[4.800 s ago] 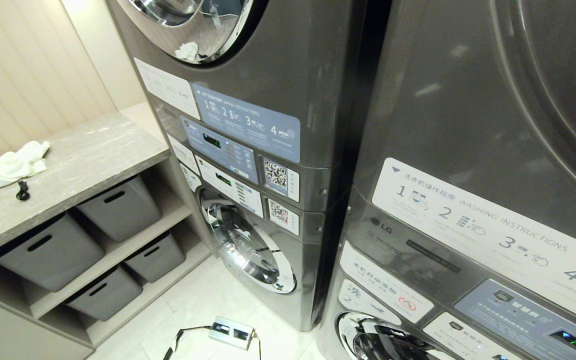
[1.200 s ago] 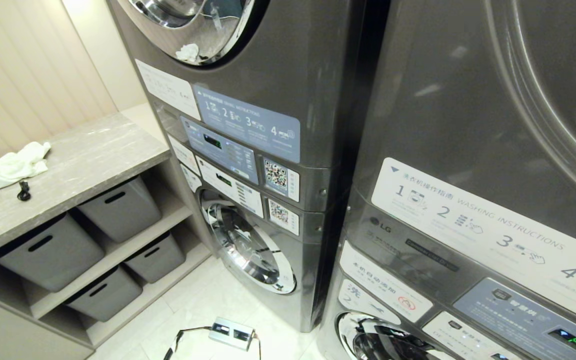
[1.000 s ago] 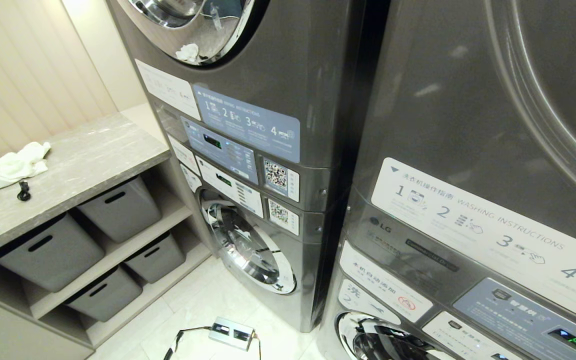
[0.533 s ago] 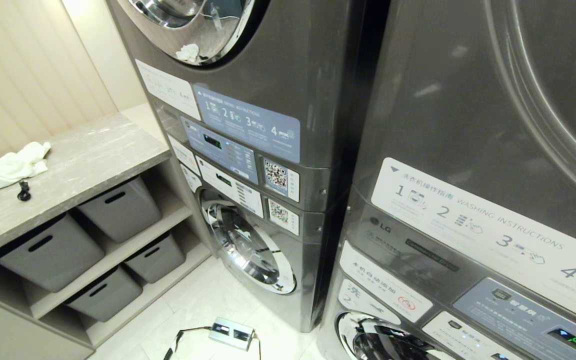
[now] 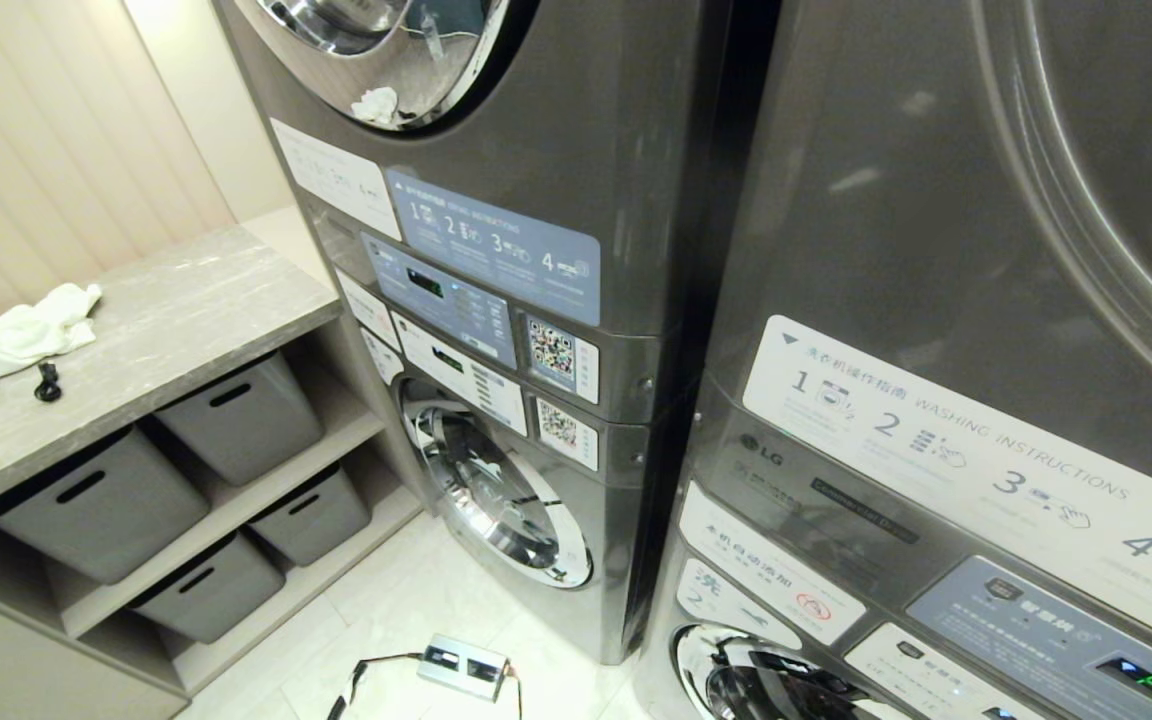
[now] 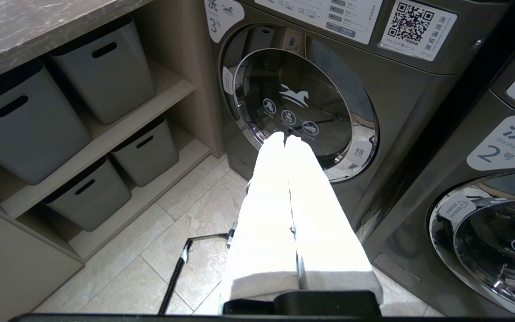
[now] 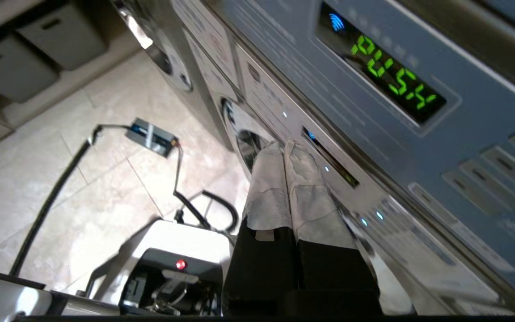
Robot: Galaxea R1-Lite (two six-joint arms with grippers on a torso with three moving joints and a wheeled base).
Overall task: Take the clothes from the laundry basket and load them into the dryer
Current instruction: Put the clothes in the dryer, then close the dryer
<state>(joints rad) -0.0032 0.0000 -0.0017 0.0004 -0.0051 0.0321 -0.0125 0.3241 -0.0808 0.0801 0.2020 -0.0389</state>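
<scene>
Two stacked dark grey laundry machine towers are seen in the head view. The left tower's upper unit, the dryer [image 5: 496, 120], fills the upper middle of the frame; its round chrome-ringed door [image 5: 386, 50] is cut off by the top edge, and a small white bit of cloth [image 5: 374, 102] is seen behind the glass at the door's lower rim. The drum opening faces forward and toward the lower left of the frame. A blue instruction label [image 5: 491, 245] is fixed below the door. Under it the washer door [image 5: 496, 495] is found, round and chrome-ringed.

No laundry basket can be made out in any view. A crumpled white cloth [image 5: 21, 333] is seen at the left edge of the head view, lying on the grey stone-patterned countertop [image 5: 186, 310], its long axis running from lower left to upper right, with a small black object [image 5: 45, 381] just beside it. Four grey storage bins [image 5: 236, 415] are set on the shelves below.

In the left wrist view the left gripper [image 6: 285, 137] is held before the washer door, its white-wrapped fingers [image 6: 266, 201] pressed together on nothing.

In the right wrist view the right gripper [image 7: 283, 144] is held close to the right tower's control panel [image 7: 373, 112], where a green display [image 7: 391, 74] is lit; its jaws are likewise pressed together and empty. A power adapter [image 5: 463, 665] with its cable is seen on the tiled floor [image 5: 406, 620].
</scene>
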